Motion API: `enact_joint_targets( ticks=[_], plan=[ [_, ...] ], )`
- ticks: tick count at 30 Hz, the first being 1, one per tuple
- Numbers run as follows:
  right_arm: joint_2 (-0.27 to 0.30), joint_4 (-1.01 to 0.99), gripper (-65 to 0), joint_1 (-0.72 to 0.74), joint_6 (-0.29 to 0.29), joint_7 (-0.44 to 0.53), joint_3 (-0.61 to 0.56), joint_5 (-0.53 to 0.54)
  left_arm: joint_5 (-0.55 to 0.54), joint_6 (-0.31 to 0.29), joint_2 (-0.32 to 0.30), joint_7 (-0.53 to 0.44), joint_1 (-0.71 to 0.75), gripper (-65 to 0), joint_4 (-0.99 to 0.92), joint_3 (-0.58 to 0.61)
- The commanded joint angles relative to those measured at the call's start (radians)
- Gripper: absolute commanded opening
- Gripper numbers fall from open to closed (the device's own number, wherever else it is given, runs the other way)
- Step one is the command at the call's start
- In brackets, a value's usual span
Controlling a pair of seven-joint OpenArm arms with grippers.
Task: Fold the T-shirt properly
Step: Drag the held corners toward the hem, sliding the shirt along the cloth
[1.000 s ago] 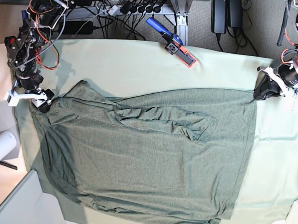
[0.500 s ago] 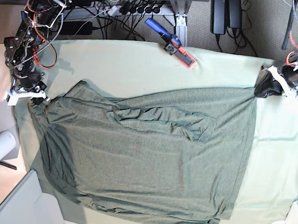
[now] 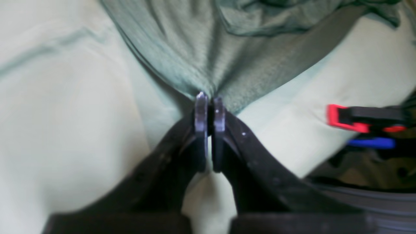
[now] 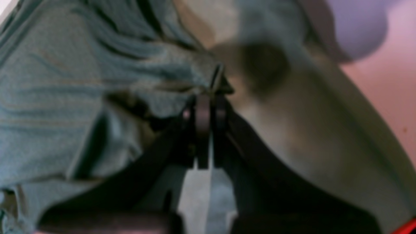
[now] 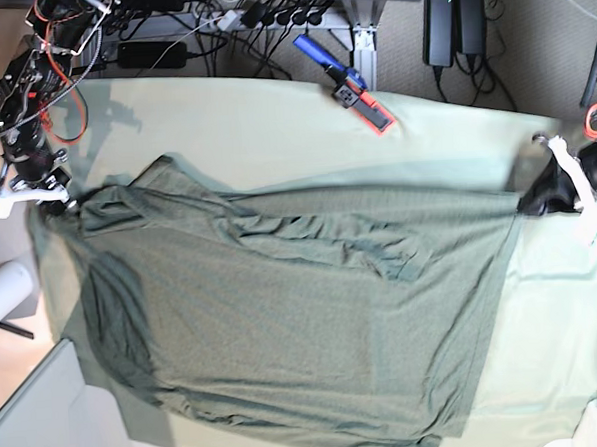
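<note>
Spreading across the pale table sheet, the T-shirt shows whole only in the base view, dark heathered grey-green, stretched taut along its top edge with wrinkles near the middle. Each wrist view shows instead the pinch itself: the left gripper and the right gripper each hold the T-shirt's edge between closed jaws.
</note>
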Motion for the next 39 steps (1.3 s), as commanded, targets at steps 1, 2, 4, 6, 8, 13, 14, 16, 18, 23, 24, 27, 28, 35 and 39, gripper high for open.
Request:
enact_joint_targets(
  ticks=[1, 2, 4, 6, 8, 13, 14, 16, 18, 23, 24, 27, 28, 35, 39],
  plan=[
    [0.025, 0.019, -65.0, 0.028, 0.023, 0.024, 0.006, 0.006, -0.007, -0.01, -0.02, -0.025, -0.03, -65.0, 0.016, -0.007],
    [0.024, 0.018, -65.0, 0.04, 0.025, 0.024, 0.006, 0.005, -0.003, -0.01, -0.023, -0.025, -0.047, -65.0, 0.016, -0.007],
    [0.024, 0.014, -65.0, 0.062, 0.027, 0.024, 0.006, -0.003, 0.004, -0.01, -0.028, -0.025, -0.076, -65.0, 0.016, -0.007],
    [0.024, 0.006, -65.0, 0.087, 0.027, 0.024, 0.006, -0.03, 0.017, -0.01, -0.029, -0.024, -0.098, -65.0, 0.016, -0.007],
    [0.024, -0.01, -65.0, 0.112, 0.027, 0.024, 0.0, -0.053, 0.032, -0.01, -0.029, -0.024, -0.114, -65.0, 0.012, -0.007],
    [0.024, -0.096, -65.0, 0.185, 0.026, 0.028, -0.056, -0.128, 0.035, -0.01, -0.028, -0.024, -0.138, -65.0, 0.01, -0.005],
    [0.024, -0.119, -65.0, 0.201, 0.026, 0.028, -0.07, -0.137, 0.035, -0.01, -0.029, -0.024, -0.139, -65.0, 0.01, -0.005],
    [0.024, -0.159, -65.0, 0.23, 0.026, 0.028, -0.095, -0.148, 0.035, -0.01, -0.028, -0.024, -0.141, -65.0, 0.01, -0.005],
    [0.024, -0.168, -65.0, 0.235, 0.026, 0.023, -0.114, -0.15, 0.035, -0.01, -0.028, -0.024, -0.14, -65.0, 0.01, -0.005],
    [0.024, -0.116, -52.5, 0.22, 0.029, -0.125, -0.117, -0.087, 0.035, -0.01, -0.028, -0.024, -0.14, -65.0, 0.01, -0.005],
    [0.024, -0.098, -41.5, 0.211, 0.029, -0.126, -0.117, -0.073, 0.033, -0.01, -0.028, -0.024, -0.14, -65.0, 0.01, -0.005],
    [0.021, -0.032, -27.2, 0.18, 0.029, -0.142, -0.114, -0.064, 0.031, -0.01, -0.028, -0.024, -0.14, -65.0, 0.01, -0.005],
    [0.021, -0.006, -27.3, 0.165, 0.029, -0.149, -0.113, -0.063, 0.031, -0.01, -0.028, -0.024, -0.14, -65.0, 0.01, -0.005],
    [-0.023, 0.172, -27.3, 0.008, 0.03, -0.163, -0.113, -0.035, 0.031, -0.01, -0.028, -0.024, -0.137, -65.0, 0.01, -0.005],
    [-0.106, 0.213, -27.3, -0.083, 0.045, -0.154, -0.113, 0.0, 0.026, -0.01, -0.028, -0.024, -0.128, -65.0, 0.01, -0.005]
  ],
)
